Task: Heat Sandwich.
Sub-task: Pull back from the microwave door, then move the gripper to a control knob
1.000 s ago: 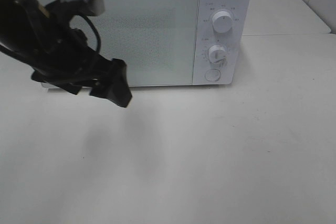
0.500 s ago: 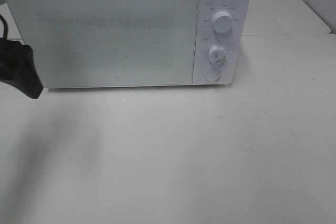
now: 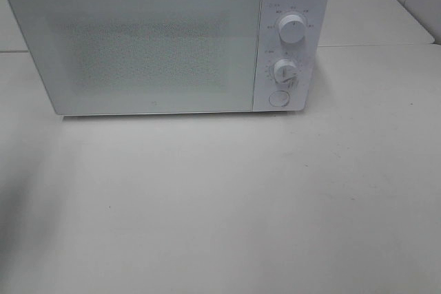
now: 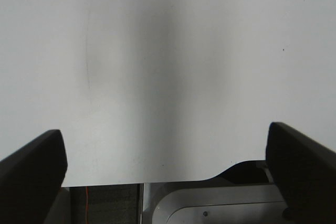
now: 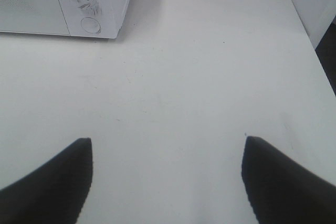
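Note:
The sandwich is out of view in every frame. A white microwave [image 3: 165, 39] stands at the back of the table with its door [image 3: 138, 46] shut; its knobs [image 3: 293, 29] and round button [image 3: 278, 98] are on the right panel. Neither arm shows in the exterior high view. In the left wrist view my left gripper [image 4: 168, 166] is open, its dark fingertips [image 4: 31, 171] wide apart over bare table near an edge. In the right wrist view my right gripper [image 5: 165, 177] is open with nothing between its fingers, the microwave [image 5: 89, 3] some way ahead.
The pale table [image 3: 241, 197] spreads in front of the microwave. A table edge and a metal frame [image 4: 210, 203] lie under the left gripper. The table's right edge [image 5: 315, 51] and a white wall show in the right wrist view.
The left arm has drawn back to the left, away from the microwave door, and has left the exterior high view. The door stays shut.

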### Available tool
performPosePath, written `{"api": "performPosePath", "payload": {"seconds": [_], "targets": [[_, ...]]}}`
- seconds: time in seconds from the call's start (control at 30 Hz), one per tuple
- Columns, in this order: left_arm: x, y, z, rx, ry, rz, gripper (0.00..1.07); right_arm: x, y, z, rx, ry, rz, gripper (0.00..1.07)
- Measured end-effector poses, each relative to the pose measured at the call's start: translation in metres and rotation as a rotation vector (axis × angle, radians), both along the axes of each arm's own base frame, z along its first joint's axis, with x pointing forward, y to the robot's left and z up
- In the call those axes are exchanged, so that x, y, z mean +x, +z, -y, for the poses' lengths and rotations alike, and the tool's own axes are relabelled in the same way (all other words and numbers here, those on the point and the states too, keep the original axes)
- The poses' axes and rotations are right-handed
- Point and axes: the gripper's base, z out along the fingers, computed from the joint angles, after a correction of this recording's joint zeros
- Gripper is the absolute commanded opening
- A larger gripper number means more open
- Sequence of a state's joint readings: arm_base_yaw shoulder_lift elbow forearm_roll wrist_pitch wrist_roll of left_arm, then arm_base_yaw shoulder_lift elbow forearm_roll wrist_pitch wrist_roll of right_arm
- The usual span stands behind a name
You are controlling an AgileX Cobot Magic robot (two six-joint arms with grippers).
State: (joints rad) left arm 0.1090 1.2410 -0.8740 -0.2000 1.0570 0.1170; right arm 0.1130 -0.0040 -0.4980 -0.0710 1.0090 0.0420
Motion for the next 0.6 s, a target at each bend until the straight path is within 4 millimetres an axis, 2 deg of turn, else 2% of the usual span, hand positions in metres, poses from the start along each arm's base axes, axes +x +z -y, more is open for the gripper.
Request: {"api": "performPosePath", "payload": {"seconds": [0.17,0.3,0.33,0.4,0.47,0.5,0.6], "targets": [[-0.016,0.015,0.0,0.019,-0.008,0.046,0.98,0.0,0.0,0.0,0.0,0.0,0.0,0.75],[-0.039,0.034,0.002,0.043,-0.018,0.126,0.98,0.0,0.0,0.0,0.0,0.0,0.0,0.75],[-0.039,0.034,0.002,0.043,-0.018,0.126,0.98,0.0,0.0,0.0,0.0,0.0,0.0,0.75],[-0.054,0.046,0.003,0.059,-0.03,0.194,0.98,0.0,0.0,0.0,0.0,0.0,0.0,0.75],[-0.071,0.05,0.005,0.072,-0.038,0.247,0.98,0.0,0.0,0.0,0.0,0.0,0.0,0.75],[-0.071,0.05,0.005,0.072,-0.038,0.247,0.98,0.0,0.0,0.0,0.0,0.0,0.0,0.75],[-0.088,0.049,0.006,0.095,-0.041,0.292,0.98,0.0,0.0,0.0,0.0,0.0,0.0,0.75]]}}
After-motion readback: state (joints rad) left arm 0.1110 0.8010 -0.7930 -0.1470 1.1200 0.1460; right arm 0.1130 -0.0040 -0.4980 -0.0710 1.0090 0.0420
